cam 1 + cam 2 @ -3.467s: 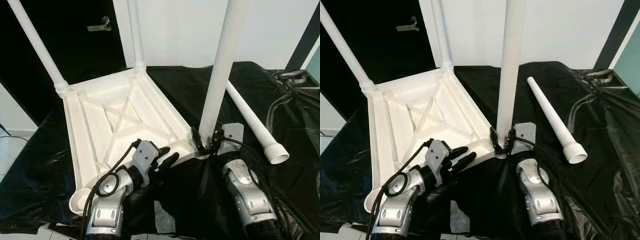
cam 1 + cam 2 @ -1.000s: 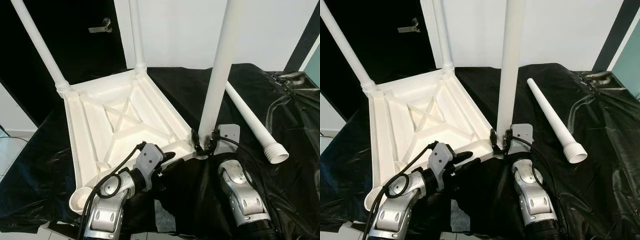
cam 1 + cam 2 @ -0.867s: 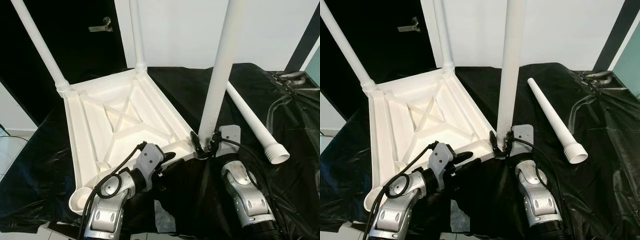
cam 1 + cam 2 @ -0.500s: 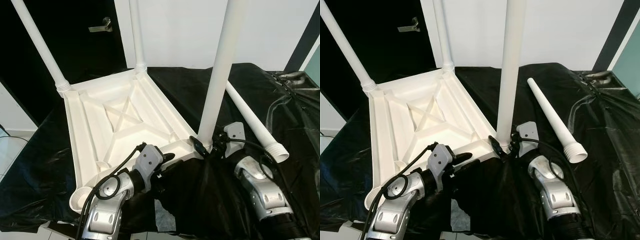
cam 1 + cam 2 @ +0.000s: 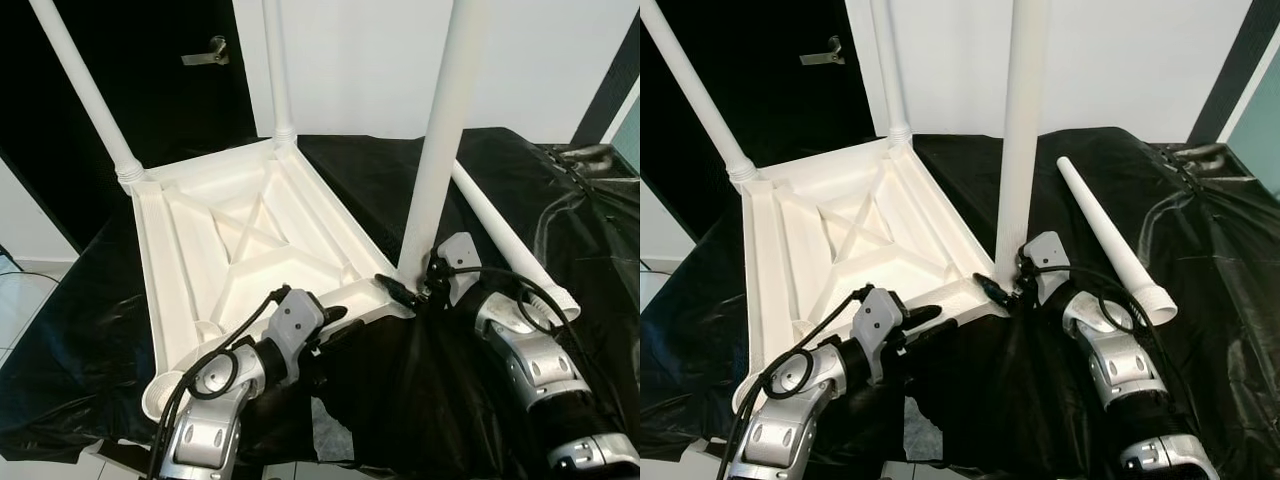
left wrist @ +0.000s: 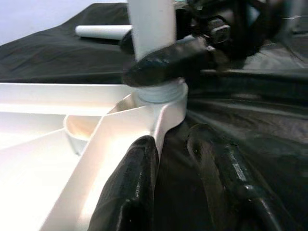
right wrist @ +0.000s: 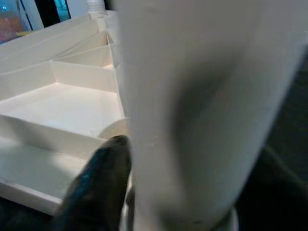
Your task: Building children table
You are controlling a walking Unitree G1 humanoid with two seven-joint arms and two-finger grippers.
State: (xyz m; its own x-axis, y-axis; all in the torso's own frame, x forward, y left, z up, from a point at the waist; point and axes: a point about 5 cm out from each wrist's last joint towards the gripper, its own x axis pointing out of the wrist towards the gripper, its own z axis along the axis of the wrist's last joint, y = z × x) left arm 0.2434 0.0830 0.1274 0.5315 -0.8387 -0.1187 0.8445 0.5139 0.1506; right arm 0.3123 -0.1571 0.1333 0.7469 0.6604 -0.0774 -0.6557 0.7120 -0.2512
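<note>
Black plastic sheeting covers the work surface, with a white wall and a dark door behind it. An upturned white table top lies on the sheeting, ribbed underside facing up. Two far legs stand upright in its far corner sockets.

Right gripper: closed around the base of a third white leg, which stands upright in the near corner socket directly between the jaws. In the right wrist view one black finger lies against the leg's side just above the socket collar; the leg occupies the span between the jaws. The left wrist view shows the same fingers clamped on the leg just above its threaded end.

Left gripper: jaws parted and straddling the table top's near rim, just beside the socket held by the right gripper. In the left wrist view one finger presses against the white rim and the other rests on the black sheeting outside it. Whether the rim is firmly pinched cannot be determined.

A fourth leg lies loose on the sheeting beyond the right gripper, threaded end toward the robot, apart from both jaws.
</note>
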